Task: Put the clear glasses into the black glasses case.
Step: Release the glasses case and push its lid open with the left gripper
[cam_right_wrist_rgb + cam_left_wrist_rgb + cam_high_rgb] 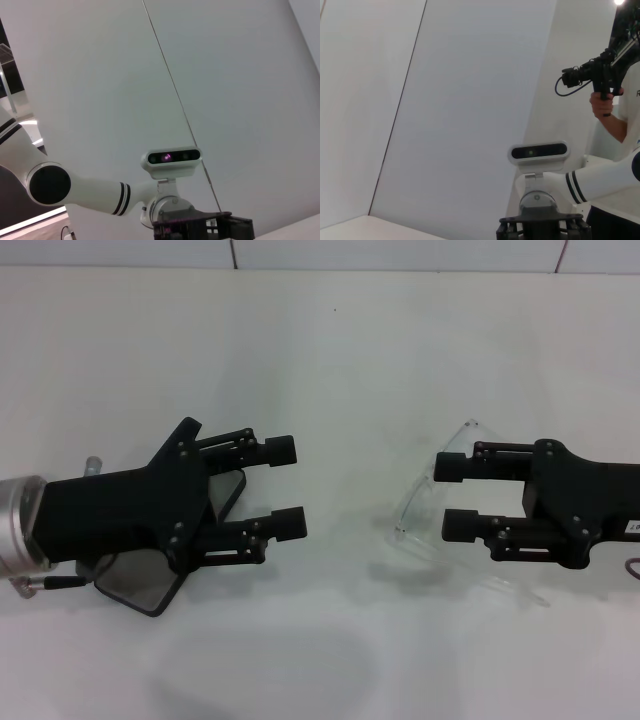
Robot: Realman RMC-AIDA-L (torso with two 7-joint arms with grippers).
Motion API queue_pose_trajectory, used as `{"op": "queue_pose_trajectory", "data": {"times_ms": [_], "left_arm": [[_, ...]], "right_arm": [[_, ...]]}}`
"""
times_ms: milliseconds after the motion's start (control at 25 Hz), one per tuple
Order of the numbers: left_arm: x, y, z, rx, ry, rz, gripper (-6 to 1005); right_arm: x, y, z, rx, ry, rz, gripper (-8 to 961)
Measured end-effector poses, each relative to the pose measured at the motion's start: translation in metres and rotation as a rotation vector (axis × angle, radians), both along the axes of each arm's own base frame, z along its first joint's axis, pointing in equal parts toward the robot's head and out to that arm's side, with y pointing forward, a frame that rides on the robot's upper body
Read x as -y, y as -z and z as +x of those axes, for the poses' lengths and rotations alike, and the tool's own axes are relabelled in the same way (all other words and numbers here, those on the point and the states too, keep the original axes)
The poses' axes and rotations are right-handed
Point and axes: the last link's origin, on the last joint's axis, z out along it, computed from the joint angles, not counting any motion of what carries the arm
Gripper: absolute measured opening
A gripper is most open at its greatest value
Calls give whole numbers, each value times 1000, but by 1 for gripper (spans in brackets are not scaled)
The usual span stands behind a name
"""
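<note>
The black glasses case [140, 585] lies open on the white table at the left, its pale grey lining showing. My left gripper [290, 485] hovers over it, open and empty; its body hides much of the case and its fingers point right. The clear glasses [418, 508] lie on the table at the right, with one thin arm trailing toward the front right. My right gripper [450, 496] is open just above them, fingers pointing left, both at the right edge of the curved lens. I cannot tell whether the fingers touch the glasses. Neither wrist view shows the glasses or the case.
The white table [330, 360] ends at a tiled wall at the back. About a hand's width of bare table separates the two grippers. In the left wrist view a person [612, 107] stands off to the side holding the handle of a black device.
</note>
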Motion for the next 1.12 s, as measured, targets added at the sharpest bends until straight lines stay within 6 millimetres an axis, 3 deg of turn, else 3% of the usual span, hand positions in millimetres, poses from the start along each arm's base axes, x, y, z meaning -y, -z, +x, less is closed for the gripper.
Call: {"op": "queue_pose_trajectory", "data": {"times_ms": [720, 920, 1120], "left_arm": [[-4, -2, 0, 14, -31, 11, 745], [-31, -25, 7, -28, -149, 10, 733], [-55, -53, 40, -238, -231, 51, 722]], "right_arm": [[1, -1, 2, -1, 8, 2, 631], [3, -12, 15, 6, 48, 28, 631], [16, -38, 46, -14, 149, 111, 630]]}}
